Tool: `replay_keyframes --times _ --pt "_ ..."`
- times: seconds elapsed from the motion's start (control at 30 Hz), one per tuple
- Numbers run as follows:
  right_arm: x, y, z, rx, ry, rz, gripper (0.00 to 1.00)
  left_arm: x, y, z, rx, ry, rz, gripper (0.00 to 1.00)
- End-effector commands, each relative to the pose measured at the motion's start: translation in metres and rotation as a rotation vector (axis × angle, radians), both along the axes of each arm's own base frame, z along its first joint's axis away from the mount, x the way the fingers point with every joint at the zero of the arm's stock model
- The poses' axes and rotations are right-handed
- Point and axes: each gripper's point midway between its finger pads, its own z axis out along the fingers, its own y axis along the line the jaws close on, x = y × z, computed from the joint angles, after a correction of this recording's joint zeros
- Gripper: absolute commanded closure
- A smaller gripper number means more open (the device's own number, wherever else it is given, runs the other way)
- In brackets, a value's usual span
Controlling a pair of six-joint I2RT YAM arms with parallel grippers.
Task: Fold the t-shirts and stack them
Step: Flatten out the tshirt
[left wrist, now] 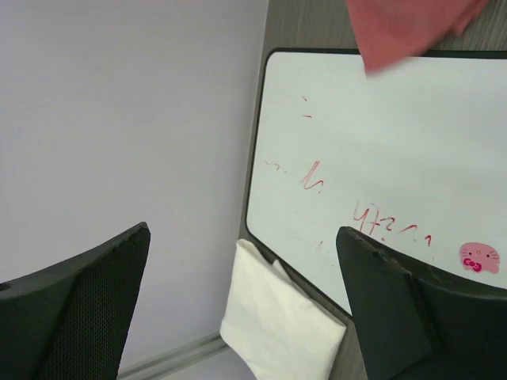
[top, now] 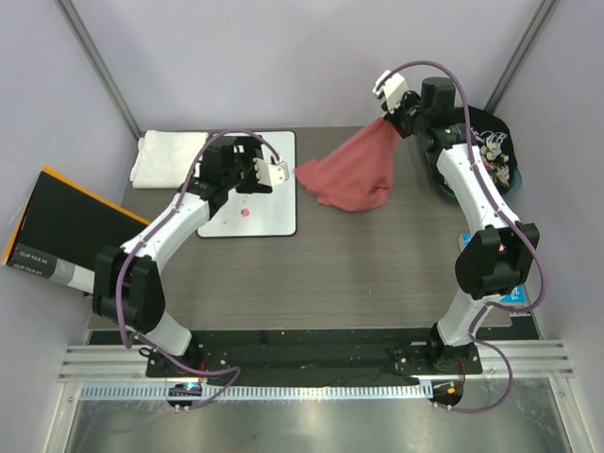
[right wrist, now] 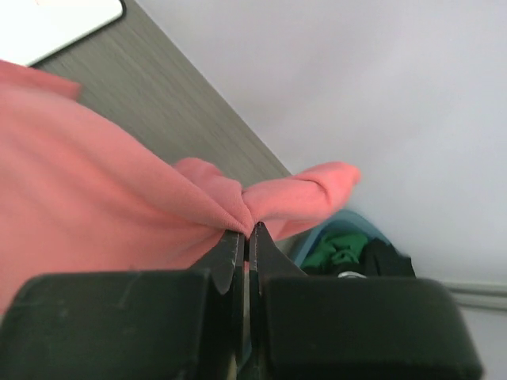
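Observation:
A salmon-red t-shirt [top: 354, 172] hangs from my right gripper [top: 385, 121], which is shut on a pinch of its cloth [right wrist: 214, 207] at the back right; its lower part rests bunched on the table. My left gripper [top: 267, 172] stands open and empty over the whiteboard, apart from the red shirt's left edge [left wrist: 400, 32]. A folded white t-shirt [top: 168, 159] lies at the back left, seen between the left fingers [left wrist: 277, 321]. A black printed t-shirt [top: 491, 151] lies in a blue basket at the right.
The white whiteboard [top: 250, 203] with red marks and a pink sticker [left wrist: 479, 257] lies left of centre. A blue basket [right wrist: 348, 229] holds green and black cloth. An orange-edged black board [top: 57, 236] leans off the table's left side. Grey walls surround the table.

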Motion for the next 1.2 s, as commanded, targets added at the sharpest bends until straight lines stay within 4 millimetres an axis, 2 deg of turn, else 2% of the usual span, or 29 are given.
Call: replay_keyframes --times 0.0,0.1,0.2,0.27,0.3,0.33,0.37,0.4,0.47,0.5,0.57,0.63,0.67,0.73,0.77,0.8,0.83,0.87,0.9,0.97,1.03,1.07,1.1,1.13,1.17 --pt "-0.004 -0.016 0.048 -0.048 -0.112 -0.037 0.99 0.016 -0.007 0.017 -0.105 -0.034 0.025 0.0" --pt "-0.006 -0.012 0.066 -0.049 -0.141 -0.037 0.99 0.006 -0.021 -0.002 -0.115 0.017 -0.044 0.0" --pt "-0.007 -0.004 0.095 -0.05 -0.212 -0.046 0.99 -0.008 -0.043 -0.021 -0.106 0.057 -0.12 0.0" --pt "-0.01 -0.004 0.126 0.025 -0.301 -0.078 0.99 -0.015 -0.06 -0.028 -0.117 0.079 -0.159 0.0" --pt "-0.009 -0.003 0.156 0.07 -0.411 -0.089 0.99 -0.016 -0.067 -0.035 -0.118 0.097 -0.17 0.0" --pt "-0.017 0.0 0.175 0.13 -0.46 -0.086 0.99 -0.019 -0.074 -0.039 -0.126 0.116 -0.175 0.0" --pt "-0.024 0.004 0.205 0.198 -0.549 -0.061 0.99 -0.018 -0.078 -0.037 -0.134 0.101 -0.178 0.0" --pt "-0.032 0.008 0.223 0.249 -0.594 -0.04 0.99 -0.016 -0.08 -0.039 -0.14 0.101 -0.177 0.0" --pt "-0.056 0.02 0.27 0.392 -0.695 0.044 0.99 -0.015 -0.082 -0.039 -0.159 0.104 -0.166 0.0" --pt "-0.062 0.024 0.282 0.415 -0.725 0.06 0.99 -0.014 -0.082 -0.038 -0.164 0.099 -0.162 0.0" --pt "-0.078 0.025 0.32 0.448 -0.848 0.033 0.99 -0.013 -0.079 -0.037 -0.166 0.088 -0.142 0.0" --pt "-0.086 0.02 0.341 0.444 -0.938 -0.018 0.99 -0.011 -0.076 -0.034 -0.174 0.054 -0.129 0.0" --pt "-0.089 0.014 0.35 0.351 -1.024 -0.114 0.99 -0.012 -0.074 -0.037 -0.169 0.05 -0.12 0.0" --pt "-0.077 0.005 0.343 0.202 -1.071 -0.266 0.99 -0.011 -0.072 -0.033 -0.172 0.032 -0.11 0.0" --pt "-0.065 -0.013 0.331 0.11 -1.037 -0.392 0.99 -0.012 -0.071 -0.037 -0.17 0.041 -0.107 0.0" --pt "-0.042 -0.023 0.314 -0.007 -0.992 -0.461 0.99 -0.012 -0.071 -0.037 -0.172 0.043 -0.107 0.0" --pt "-0.028 -0.038 0.299 -0.055 -0.933 -0.513 0.99 -0.013 -0.072 -0.039 -0.174 0.049 -0.108 0.0" --pt "-0.005 -0.056 0.258 -0.164 -0.773 -0.539 0.99 -0.014 -0.073 -0.042 -0.173 0.055 -0.116 0.0" --pt "0.011 -0.065 0.225 -0.272 -0.686 -0.566 0.99 -0.015 -0.074 -0.043 -0.173 0.057 -0.122 0.0" --pt "0.024 -0.072 0.175 -0.423 -0.53 -0.566 0.99 -0.014 -0.076 -0.046 -0.175 0.064 -0.133 0.0" --pt "0.014 -0.054 0.172 -0.228 -0.472 -0.455 0.99 -0.012 -0.077 -0.045 -0.177 0.062 -0.131 0.0" --pt "0.007 -0.038 0.186 -0.098 -0.49 -0.36 0.99 -0.01 -0.078 -0.042 -0.182 0.058 -0.13 0.0" --pt "-0.01 -0.016 0.207 0.013 -0.528 -0.234 0.99 -0.009 -0.078 -0.041 -0.183 0.057 -0.125 0.0" --pt "-0.016 -0.006 0.216 0.025 -0.569 -0.212 0.99 -0.009 -0.078 -0.039 -0.187 0.054 -0.123 0.0" --pt "-0.024 -0.003 0.25 0.067 -0.698 -0.229 0.99 -0.008 -0.078 -0.037 -0.187 0.053 -0.122 0.0"
